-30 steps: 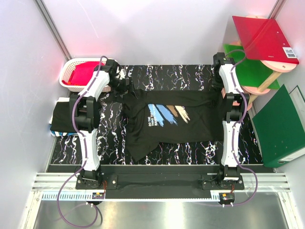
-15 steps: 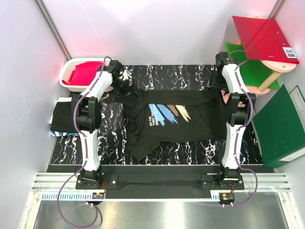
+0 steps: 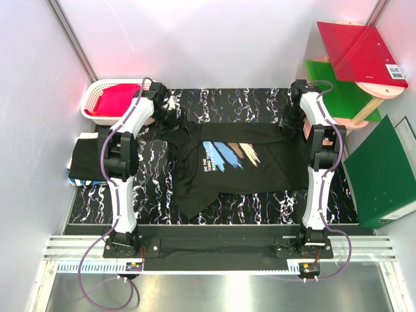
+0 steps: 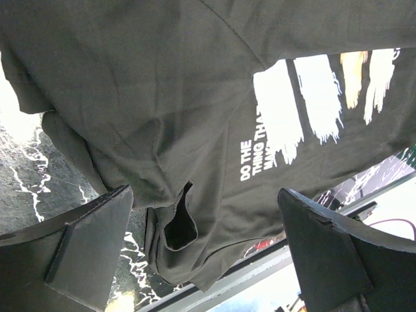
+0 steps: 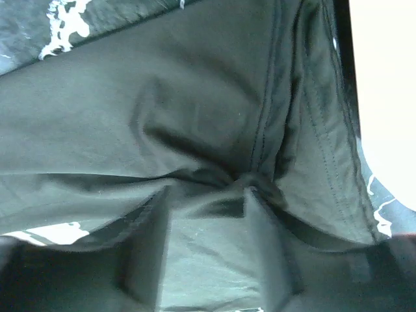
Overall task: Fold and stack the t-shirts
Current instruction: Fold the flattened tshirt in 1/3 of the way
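A black t-shirt [image 3: 260, 170] with blue, orange and pale-blue brush strokes lies spread, print up, in the middle of the table. My left gripper [image 3: 170, 118] is over its far left corner. In the left wrist view the gripper [image 4: 205, 253] is wide open above the shirt [image 4: 162, 97] and holds nothing. My right gripper [image 3: 290, 121] is at the far right corner. In the right wrist view the gripper [image 5: 208, 214] is partly open over the cloth [image 5: 97, 117], which puckers at the fingertips [image 5: 250, 195]. A folded black t-shirt [image 3: 83, 159] lies at the table's left edge.
A white basket [image 3: 97, 88] with red cloth stands at the far left. Red [image 3: 361, 49] and green [image 3: 344, 97] folders rest on a wooden stand at the far right. A green binder [image 3: 383, 172] leans at the right. The table [image 3: 240, 104] is black marble-patterned.
My right gripper has moved a little left along the shirt's far edge. My left gripper has shifted slightly right. The shirt's far edge has stayed about where it was.
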Controlling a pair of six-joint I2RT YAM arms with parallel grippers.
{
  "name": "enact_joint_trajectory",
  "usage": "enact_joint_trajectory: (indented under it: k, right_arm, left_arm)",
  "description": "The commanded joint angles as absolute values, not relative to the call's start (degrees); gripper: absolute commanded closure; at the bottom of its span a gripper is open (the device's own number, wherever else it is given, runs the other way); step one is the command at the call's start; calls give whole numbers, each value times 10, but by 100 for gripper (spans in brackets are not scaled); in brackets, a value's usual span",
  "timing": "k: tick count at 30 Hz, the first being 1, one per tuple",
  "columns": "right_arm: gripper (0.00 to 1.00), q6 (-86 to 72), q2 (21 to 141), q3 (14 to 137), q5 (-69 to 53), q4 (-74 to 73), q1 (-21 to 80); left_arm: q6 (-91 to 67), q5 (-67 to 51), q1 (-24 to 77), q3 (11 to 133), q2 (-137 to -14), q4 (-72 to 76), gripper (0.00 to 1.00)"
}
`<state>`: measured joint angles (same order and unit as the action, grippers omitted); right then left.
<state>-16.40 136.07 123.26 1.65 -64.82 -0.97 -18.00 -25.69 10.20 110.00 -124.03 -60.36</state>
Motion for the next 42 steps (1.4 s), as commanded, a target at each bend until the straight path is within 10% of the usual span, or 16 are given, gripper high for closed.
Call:
enact_joint_trajectory:
  k: [1, 14, 42]
  right_arm:
    - [37, -183, 1304, 1206, 20, -652, -11]
    - [33, -316, 1223, 1015, -115, -553, -61]
    - [31, -285, 1131, 909, 40, -581, -61]
  left_arm:
    - [-174, -263, 105, 1091, -1209, -601, 1]
    - [-163, -266, 105, 1085, -1209, -601, 1]
    - [-149, -282, 105, 1060, -1204, -597, 1]
